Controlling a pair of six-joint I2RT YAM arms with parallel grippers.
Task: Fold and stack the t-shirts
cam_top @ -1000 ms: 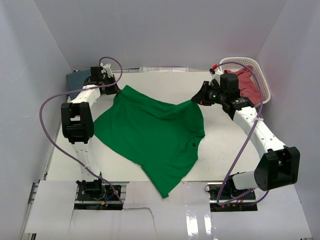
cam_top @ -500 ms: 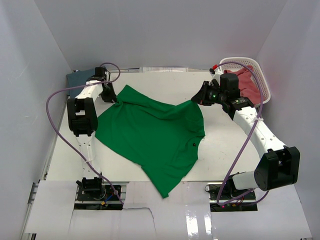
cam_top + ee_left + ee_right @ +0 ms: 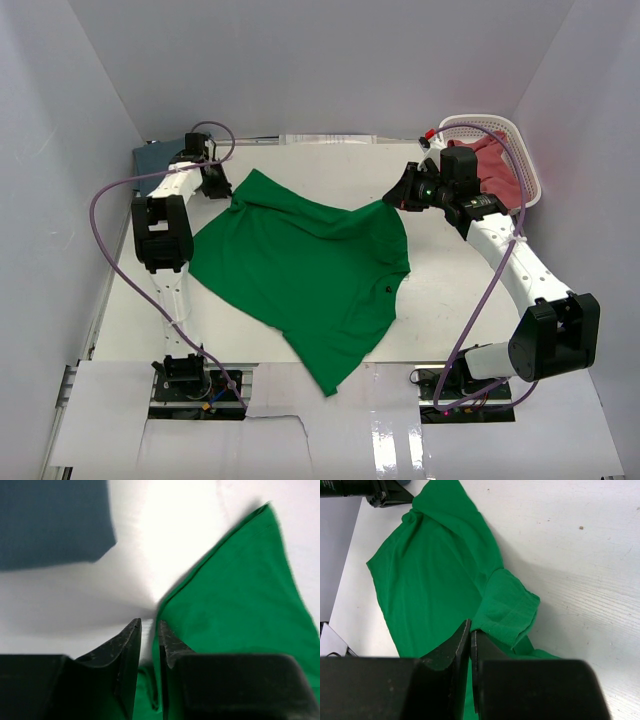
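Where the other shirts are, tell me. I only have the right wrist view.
Observer: The blue shirt lies at the far left corner of the table.
Operator: Now report the red one.
Observer: The red shirt sits inside the white basket at the far right.
Operator: Give me the left tool's state.
Observer: The left tool has a narrow gap between its jaws. It sits at the edge of the green shirt, and bare table shows between the tips.
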